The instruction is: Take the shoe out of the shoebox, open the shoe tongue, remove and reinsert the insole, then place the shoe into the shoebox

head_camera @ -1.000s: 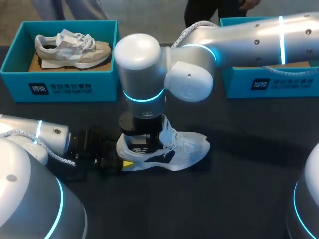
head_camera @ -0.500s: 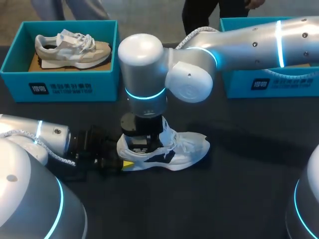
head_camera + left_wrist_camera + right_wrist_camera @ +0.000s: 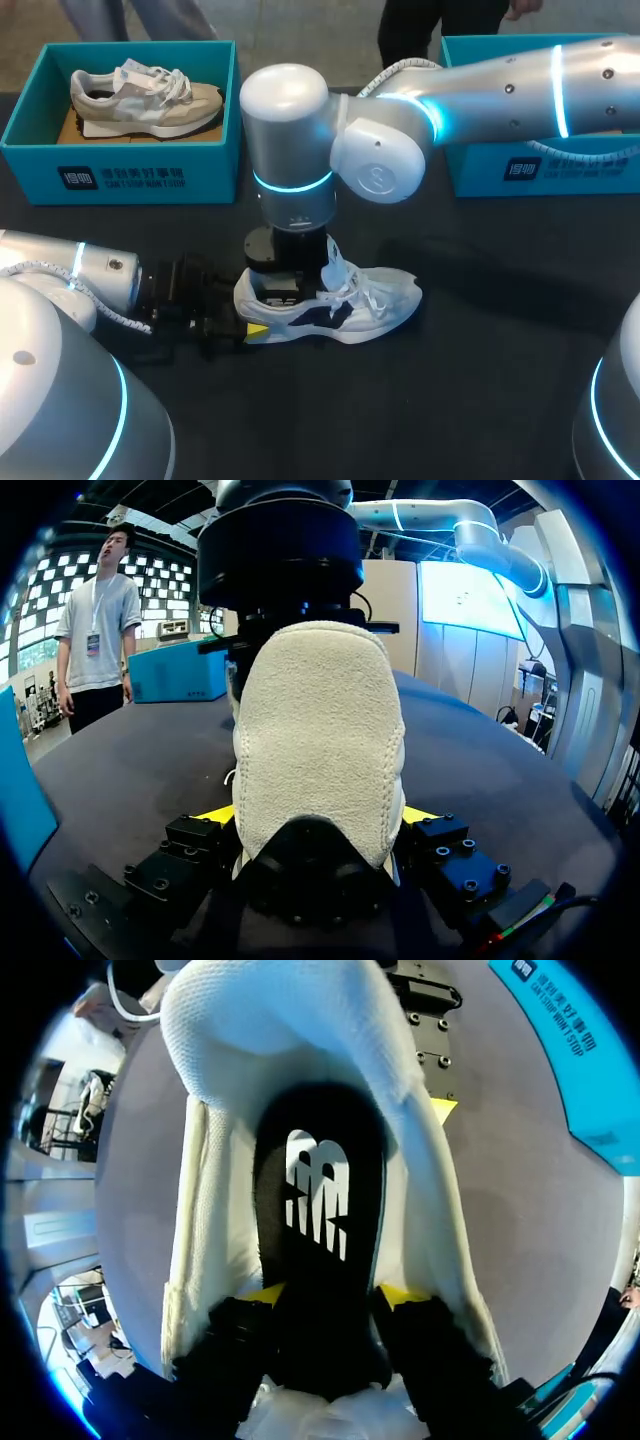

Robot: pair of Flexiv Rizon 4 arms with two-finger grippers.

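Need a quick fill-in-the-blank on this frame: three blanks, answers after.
The white shoe rests on the ____.
The left gripper clamps that shoe's ____.
The right gripper pinches the ____ insole.
Missing words: table; heel; black.

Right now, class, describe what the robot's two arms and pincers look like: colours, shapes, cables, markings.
The left arm and right arm are glossy silver-white tubes with rounded joints, glowing cyan rings and white braided cables; the right shows small dark dots. The left pincer and right pincer are black bolted blocks with yellow-tipped fingers.
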